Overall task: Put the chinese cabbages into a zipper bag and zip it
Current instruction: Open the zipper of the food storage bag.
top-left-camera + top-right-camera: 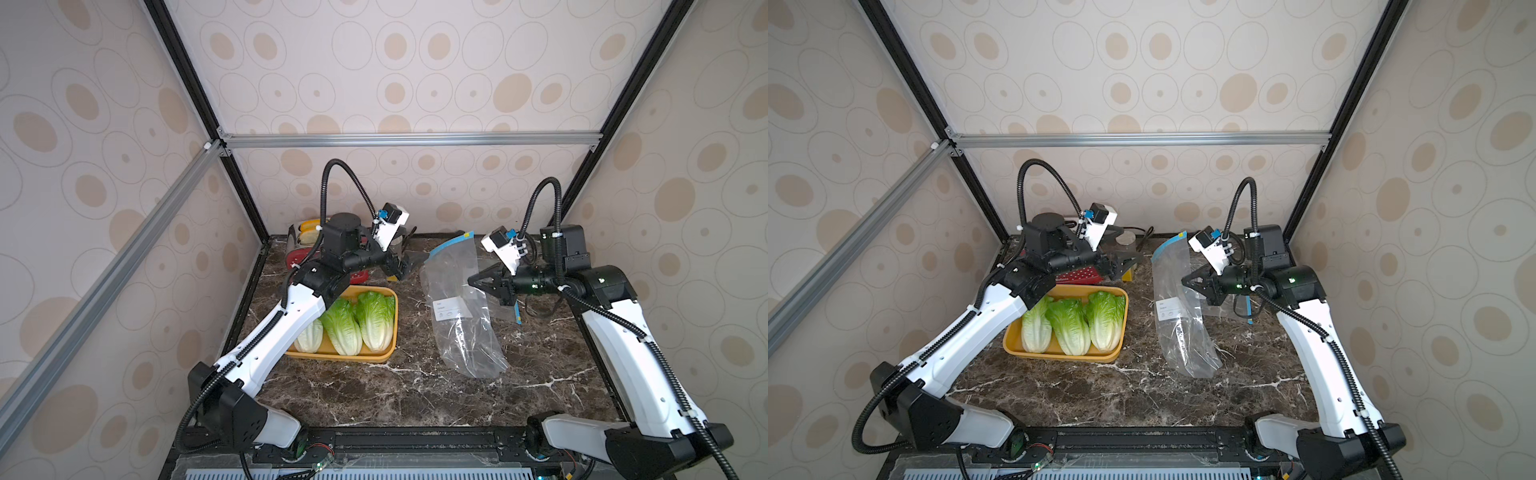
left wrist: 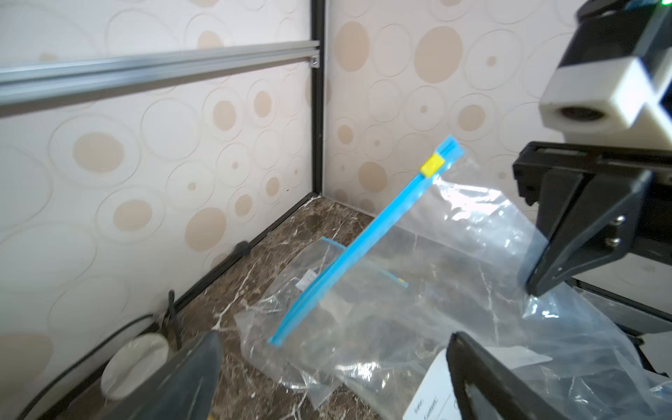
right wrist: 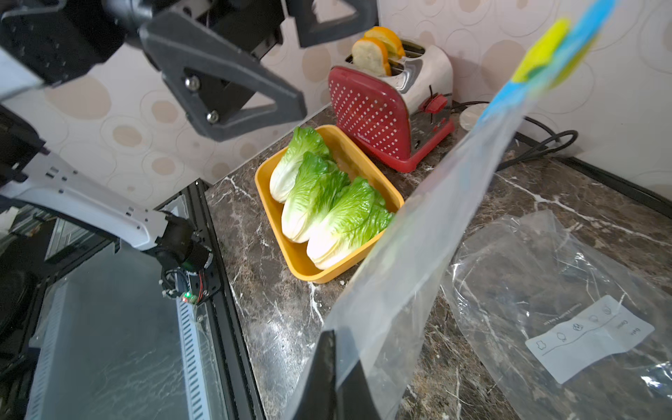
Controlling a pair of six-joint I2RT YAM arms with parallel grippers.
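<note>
Three chinese cabbages [image 1: 343, 328] in one yellow tray [image 1: 374, 358]; right hand [image 1: 472, 281] pinches one zipper bag [image 1: 453, 307], left hand [image 1: 406, 268] gapes empty

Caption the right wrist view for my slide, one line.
Right gripper holds the zipper bag raised; three chinese cabbages lie in the yellow tray near the red toaster.

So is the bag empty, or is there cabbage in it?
Empty. Only the marble table shows through the clear bag, and all three cabbages lie in the yellow tray.
</note>
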